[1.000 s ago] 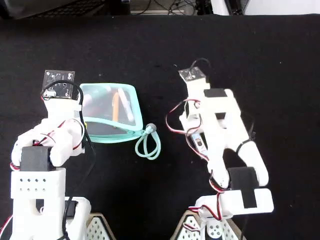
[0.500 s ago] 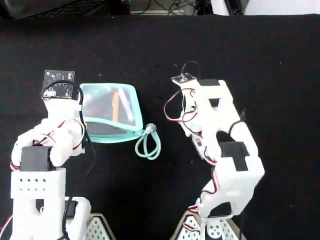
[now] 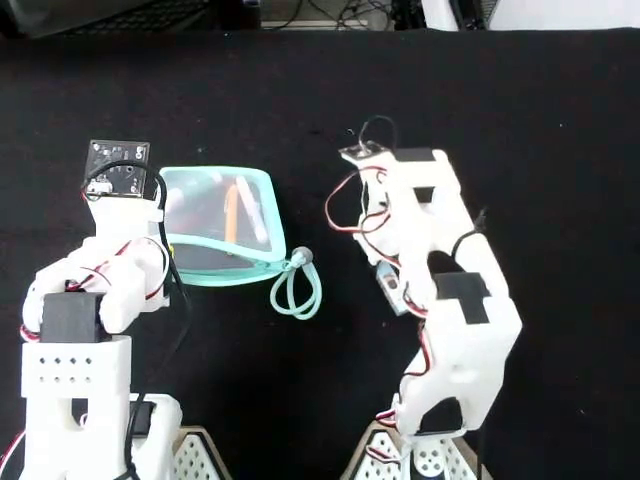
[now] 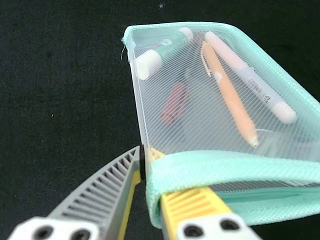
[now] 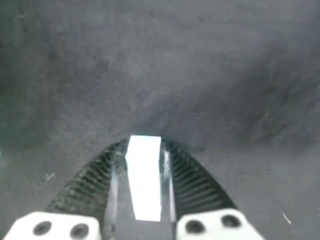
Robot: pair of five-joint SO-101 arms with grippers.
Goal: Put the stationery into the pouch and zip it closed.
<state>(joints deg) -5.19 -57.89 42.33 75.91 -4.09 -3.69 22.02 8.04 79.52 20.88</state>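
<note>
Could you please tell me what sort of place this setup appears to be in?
Probably a robotics lab bench: the left arm and right arm, with exposed wiring, sit at a table draped in black cloth, and loose cables lie beyond its far edge.

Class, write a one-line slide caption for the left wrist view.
Left hand pinches the mint mesh pouch at its zipper edge; orange pen, white marker, glue stick inside.

Pouch (image 4: 210,130) cropped, white block (image 5: 145,175) unidentifiable
</note>
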